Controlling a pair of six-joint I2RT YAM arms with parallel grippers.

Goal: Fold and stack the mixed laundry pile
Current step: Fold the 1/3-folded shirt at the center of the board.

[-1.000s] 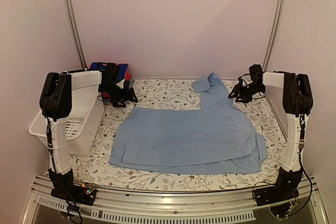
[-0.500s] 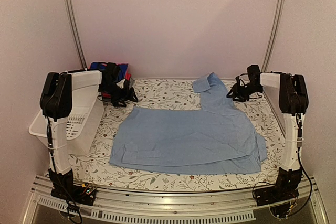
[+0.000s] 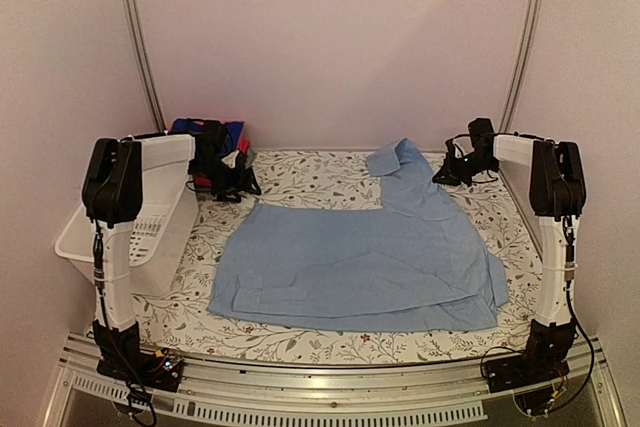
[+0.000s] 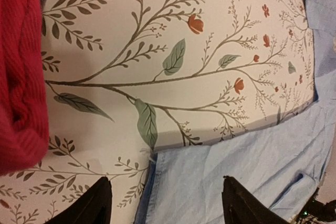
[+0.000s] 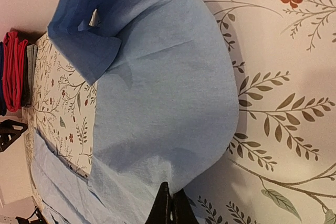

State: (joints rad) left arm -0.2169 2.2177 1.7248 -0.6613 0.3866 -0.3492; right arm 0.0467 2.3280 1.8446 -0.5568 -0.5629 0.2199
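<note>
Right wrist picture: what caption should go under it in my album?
The right tool pinches the edge of the pale blue shirt on the flowery tablecloth.

Soft even indoor light, faint shadows, sharp wrist views, no glare

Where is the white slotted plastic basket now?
In the top view, the white slotted plastic basket stands on the left, just left of the large pale-blue shirt.

Pulled right gripper (image 5: 168, 203) back toward the far wall and closed its fingers together at the edge of the shirt (image 3: 360, 267) sleeve. Tilted left arm (image 3: 113, 182) slightly inward.
</note>
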